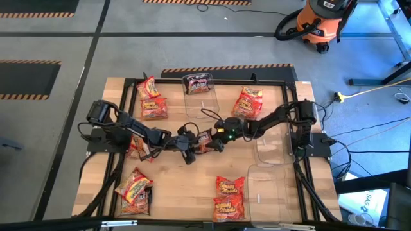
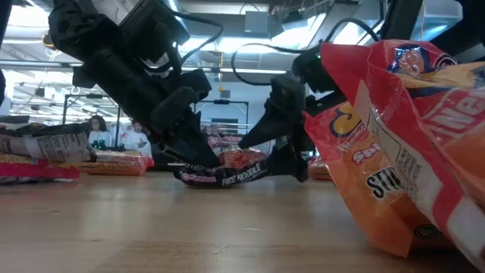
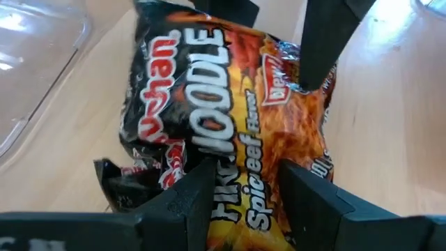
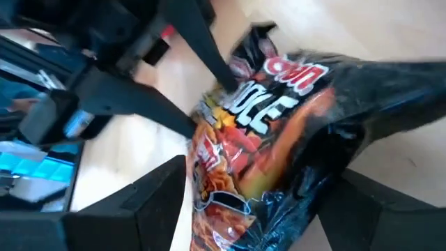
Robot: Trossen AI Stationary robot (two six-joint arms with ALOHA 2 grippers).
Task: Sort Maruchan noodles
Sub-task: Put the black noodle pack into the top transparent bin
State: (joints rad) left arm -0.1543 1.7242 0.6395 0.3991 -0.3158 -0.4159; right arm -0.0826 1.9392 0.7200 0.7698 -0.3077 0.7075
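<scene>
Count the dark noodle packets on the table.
3. One dark packet lies in the clear bin at the high view's top edge; another is in the pile at the table's front left; the third is mid-table, gripped by the left hand and right hand. More may hide under arms or piles.

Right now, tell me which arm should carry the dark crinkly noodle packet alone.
Right, probably: left gripper pinches one end of the dark crinkly noodle packet; right gripper takes in more.

Both arms were matte black, blocky at the joints, with black cables looping along them. A small green light glowed on the right arm (image 1: pixel 228 131) near its wrist. The fingers (image 3: pixel 182 202) were flat, angular black plastic.
</scene>
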